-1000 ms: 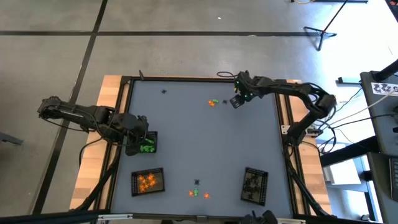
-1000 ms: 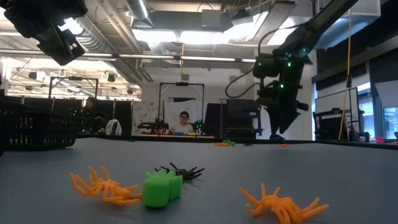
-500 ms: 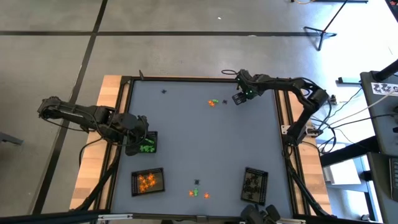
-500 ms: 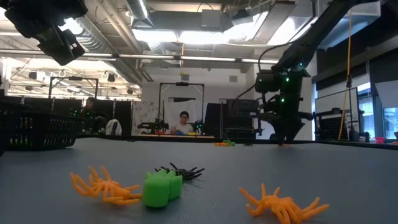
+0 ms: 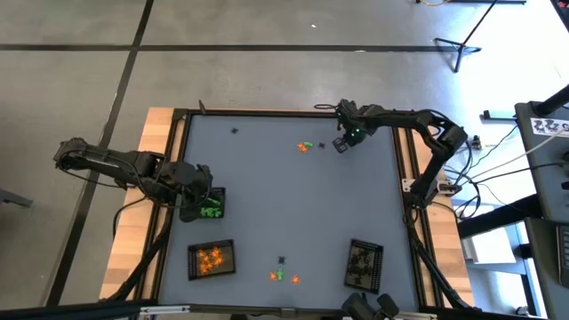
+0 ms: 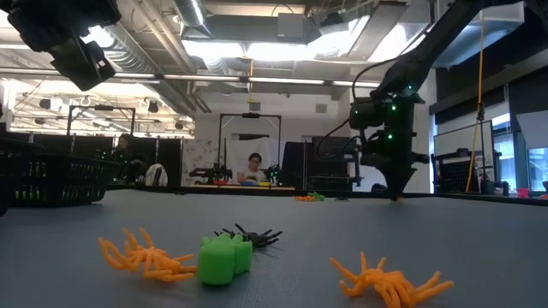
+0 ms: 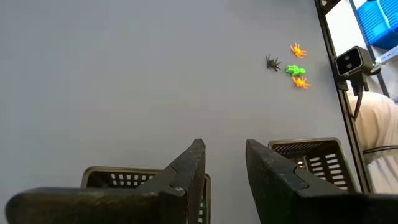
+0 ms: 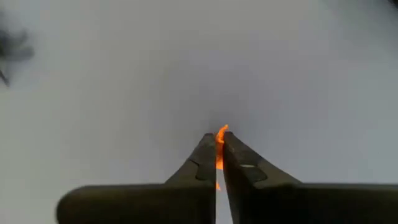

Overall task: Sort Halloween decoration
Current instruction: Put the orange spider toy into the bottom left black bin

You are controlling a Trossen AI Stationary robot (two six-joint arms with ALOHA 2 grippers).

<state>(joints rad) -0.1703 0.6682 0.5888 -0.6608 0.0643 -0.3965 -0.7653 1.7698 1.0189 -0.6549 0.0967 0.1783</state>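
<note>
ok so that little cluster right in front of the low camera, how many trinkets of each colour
orange spiders: 2
green trinket: 1
black spider: 1
total: 4

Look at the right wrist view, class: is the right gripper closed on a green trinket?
No. The right gripper is shut on an orange trinket, whose tip pokes out between its fingertips above the grey table.
</note>
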